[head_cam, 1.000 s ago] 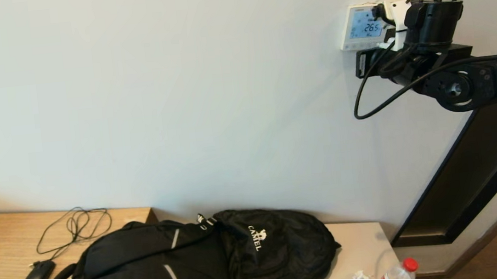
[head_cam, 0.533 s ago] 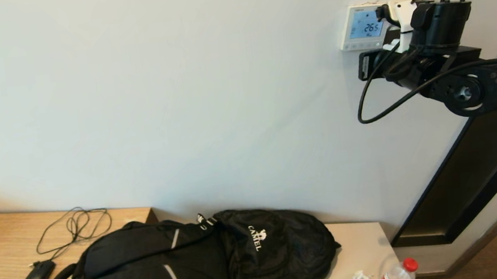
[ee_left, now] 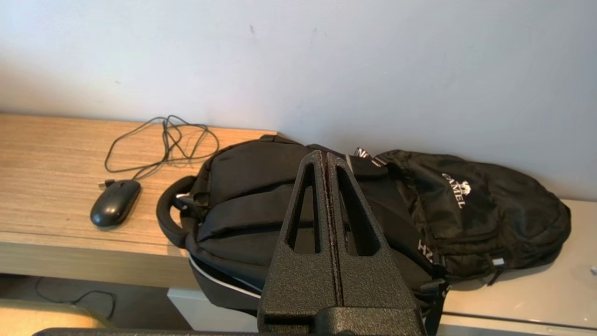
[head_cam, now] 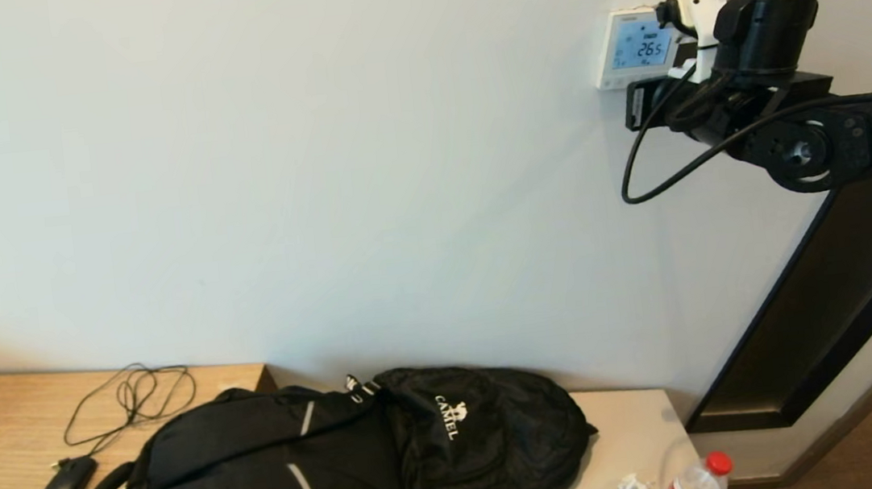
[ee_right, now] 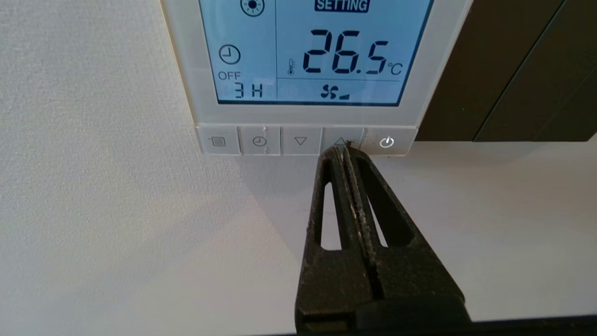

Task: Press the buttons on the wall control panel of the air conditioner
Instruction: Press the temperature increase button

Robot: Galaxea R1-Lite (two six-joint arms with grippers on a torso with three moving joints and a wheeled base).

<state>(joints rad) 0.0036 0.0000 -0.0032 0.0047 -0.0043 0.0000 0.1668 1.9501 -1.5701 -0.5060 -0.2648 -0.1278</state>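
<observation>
Right gripper (ee_right: pixel 343 150) up at the wall, fingers pressed together into one blunt tip, holding nothing. The tip sits on the up-arrow button (ee_right: pixel 342 140), fourth in the row of buttons (ee_right: pixel 305 141) along the bottom edge of the air conditioner's wall control panel (head_cam: pixel 630 46). Whether it is pressing or only touching, I cannot tell.

The panel is mounted high on the wall to my right, just beside the dark door frame (head_cam: pixel 831 300). Its screen (ee_right: pixel 308 51) is lit blue: SETTING, 26.5 °C, timer OFF 3 H.

Step in hand, as I judge it: the press on the up arrow, mid-sequence.

Next calls for a short push straight into the wall, then a small retreat before moving along the row. The power button (ee_right: pixel 386 142) lies right beside the tip; a sideways drift could hit it.

Left gripper (ee_left: pixel 326 158) parked back from the black backpack (head_cam: pixel 345 456) on the bench, fingers together, empty.
</observation>
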